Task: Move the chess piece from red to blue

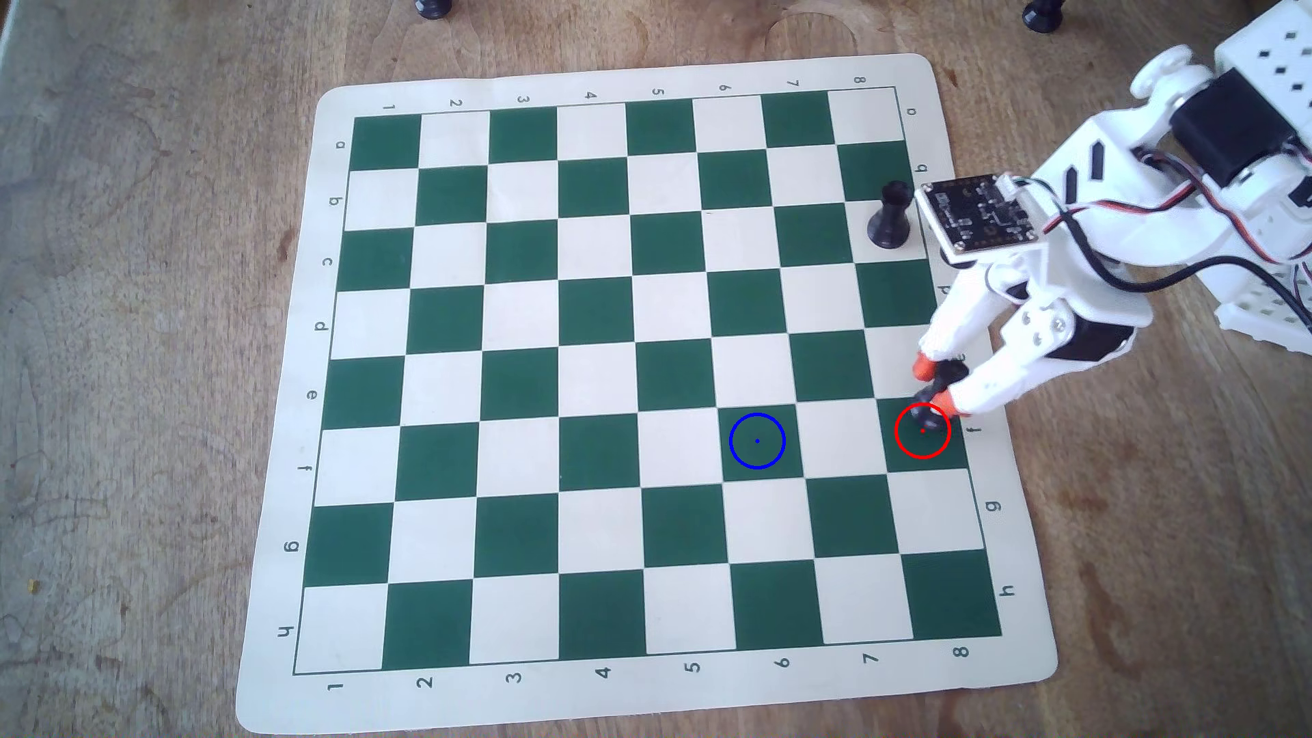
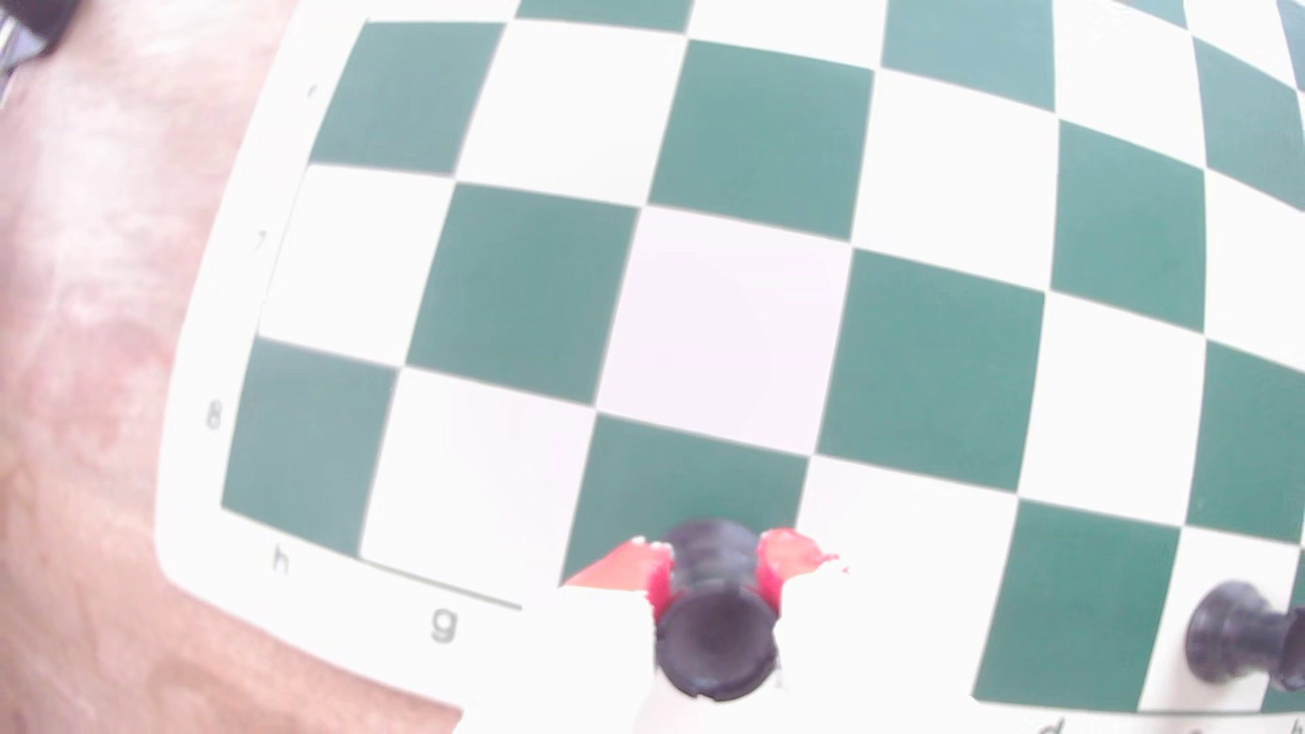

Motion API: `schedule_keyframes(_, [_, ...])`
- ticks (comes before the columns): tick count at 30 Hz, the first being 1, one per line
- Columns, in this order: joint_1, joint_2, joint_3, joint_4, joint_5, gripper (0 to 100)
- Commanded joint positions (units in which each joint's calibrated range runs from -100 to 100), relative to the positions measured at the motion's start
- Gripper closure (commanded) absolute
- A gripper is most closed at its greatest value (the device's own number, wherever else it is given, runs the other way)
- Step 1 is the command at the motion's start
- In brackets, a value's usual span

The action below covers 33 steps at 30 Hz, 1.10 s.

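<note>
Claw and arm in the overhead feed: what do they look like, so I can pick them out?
White plastic arm with black motor blocks. The claw has two white fingers tipped orange-red. A small black circuit board sits on the wrist, and red, white and black cables loop back from it.

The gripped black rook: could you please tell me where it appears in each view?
Overhead view: the rook sits right of centre, between the gripper's orange tips, on the red circle.
Wrist view: bottom centre.
Shared landmark: the second rook.
</note>
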Motion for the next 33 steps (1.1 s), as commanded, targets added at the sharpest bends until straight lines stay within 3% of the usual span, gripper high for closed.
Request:
schedule_keyframes(1, [0.6, -4.7, -11.9, 8.2, 0.5, 100])
schedule_keyframes(7, [1.2, 3.9, -27.5, 13.5, 2.1, 100])
schedule_keyframes(17, [3.0, 38.8, -62.3, 13.3, 2.5, 100])
schedule_keyframes(23, [4.1, 49.4, -66.0, 10.3, 2.6, 100])
schedule_keyframes(33, [4.8, 51.0, -64.9, 12.2, 2.9, 100])
